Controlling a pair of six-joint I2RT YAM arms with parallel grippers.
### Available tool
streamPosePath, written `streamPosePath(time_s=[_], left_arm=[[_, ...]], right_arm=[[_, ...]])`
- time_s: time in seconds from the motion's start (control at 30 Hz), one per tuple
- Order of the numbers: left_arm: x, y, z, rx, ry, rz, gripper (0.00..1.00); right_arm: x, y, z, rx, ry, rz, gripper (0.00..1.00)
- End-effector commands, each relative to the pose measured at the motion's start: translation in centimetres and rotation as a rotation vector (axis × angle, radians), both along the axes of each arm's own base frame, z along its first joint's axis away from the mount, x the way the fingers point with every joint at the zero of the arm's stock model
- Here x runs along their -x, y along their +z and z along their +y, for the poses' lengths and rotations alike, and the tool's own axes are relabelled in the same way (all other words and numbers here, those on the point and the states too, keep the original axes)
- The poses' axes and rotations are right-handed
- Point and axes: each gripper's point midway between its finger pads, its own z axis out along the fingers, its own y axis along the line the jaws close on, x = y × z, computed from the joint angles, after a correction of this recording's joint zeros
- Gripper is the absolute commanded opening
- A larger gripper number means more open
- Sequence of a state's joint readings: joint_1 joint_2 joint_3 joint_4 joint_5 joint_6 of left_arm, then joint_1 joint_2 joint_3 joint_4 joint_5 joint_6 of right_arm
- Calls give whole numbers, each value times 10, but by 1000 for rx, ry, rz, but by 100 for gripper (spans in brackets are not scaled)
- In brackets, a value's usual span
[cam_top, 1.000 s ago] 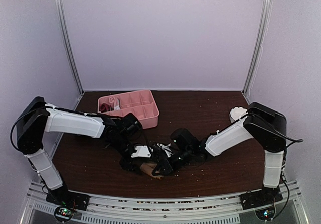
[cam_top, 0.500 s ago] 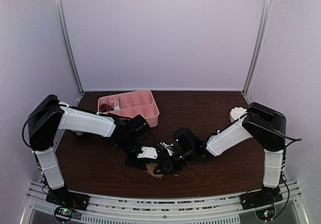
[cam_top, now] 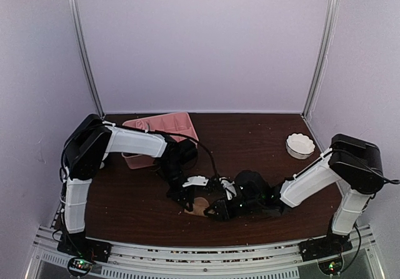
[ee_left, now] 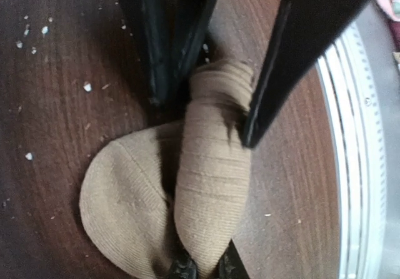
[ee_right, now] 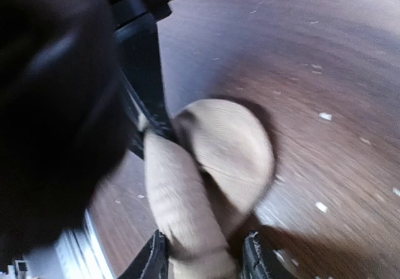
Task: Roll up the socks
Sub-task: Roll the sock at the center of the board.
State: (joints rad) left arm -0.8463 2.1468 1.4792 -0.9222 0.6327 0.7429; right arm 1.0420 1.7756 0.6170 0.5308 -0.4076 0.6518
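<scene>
A tan sock (cam_top: pixel 200 205) lies partly rolled near the table's front middle, a thick roll beside a flat rounded toe (ee_left: pixel 119 210). My left gripper (ee_left: pixel 206 270) is shut on one end of the roll (ee_left: pixel 209 191), pinching the fabric between its tips. My right gripper (ee_right: pixel 205 257) straddles the other end of the roll (ee_right: pixel 178 204), its fingers (ee_right: pixel 154 257) parted and loose on either side. In the top view the left gripper (cam_top: pixel 187 199) and the right gripper (cam_top: pixel 217 211) are at either end of the sock and most of it shows between them.
A pink divided tray (cam_top: pixel 178 121) stands at the back left, partly behind my left arm. A small white bowl (cam_top: pixel 300 145) sits at the right. The metal rail (ee_left: pixel 353 166) of the table's front edge runs close to the sock. Pale crumbs dot the dark wood.
My left gripper has closed on the tan sock while its arm swung in toward the centre. My right gripper has loosened its hold and its arm has shifted right.
</scene>
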Motion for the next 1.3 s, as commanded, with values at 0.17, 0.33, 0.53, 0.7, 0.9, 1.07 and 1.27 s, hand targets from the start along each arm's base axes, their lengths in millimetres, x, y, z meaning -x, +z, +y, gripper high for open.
streamPosePath(time_s=[0.17,0.33,0.53,0.7,0.9,1.07,1.27], left_arm=[[16,-35,28,-245,71,221,6],[13,-39,29,-259,106,272,6],[8,-42,30,-274,147,348,6],[4,-45,31,-286,152,336,7],[2,-49,31,-302,144,339,7],[0,-51,31,-311,153,326,7],[1,-50,32,-308,145,329,7]], right_arm=[[2,2,-53,218,-88,-375,47],[3,25,-68,317,-126,-558,91],[-23,51,-122,414,-500,-652,100],[-5,58,-95,300,-271,-766,99],[34,55,-39,312,166,-979,92],[41,41,0,306,386,-967,81],[22,23,22,341,516,-945,63]])
